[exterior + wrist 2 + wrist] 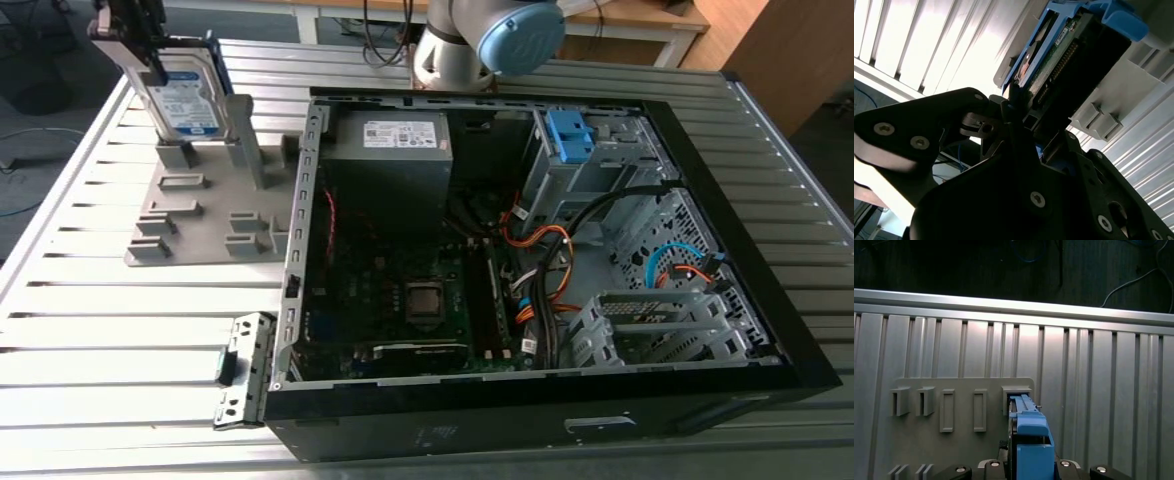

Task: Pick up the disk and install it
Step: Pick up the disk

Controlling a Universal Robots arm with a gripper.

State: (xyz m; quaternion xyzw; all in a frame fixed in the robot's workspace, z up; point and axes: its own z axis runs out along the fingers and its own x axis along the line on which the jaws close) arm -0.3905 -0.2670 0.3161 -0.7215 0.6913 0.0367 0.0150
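Observation:
The disk [180,95], a silver drive with a white-and-blue label and a blue carrier frame, stands upright at the exterior view's upper left. My gripper [134,35] is shut on its upper end. Its lower end hangs between the posts of the grey holder stand [214,215], slightly above the base. In the second wrist view the dark fingers [1009,107] clamp the disk [1064,50] by its broad faces. The first wrist view looks down along the blue carrier [1029,437] onto the holder plate [954,440] and an open slot [1016,391].
An open black computer case [747,330] lies to the exterior view's right of the stand. It holds a grey power-supply box [387,140], a blue bracket [567,135] in the drive cage, and loose cables [547,250]. The arm's joint [487,40] hangs behind the case. The table [94,320] is slatted metal.

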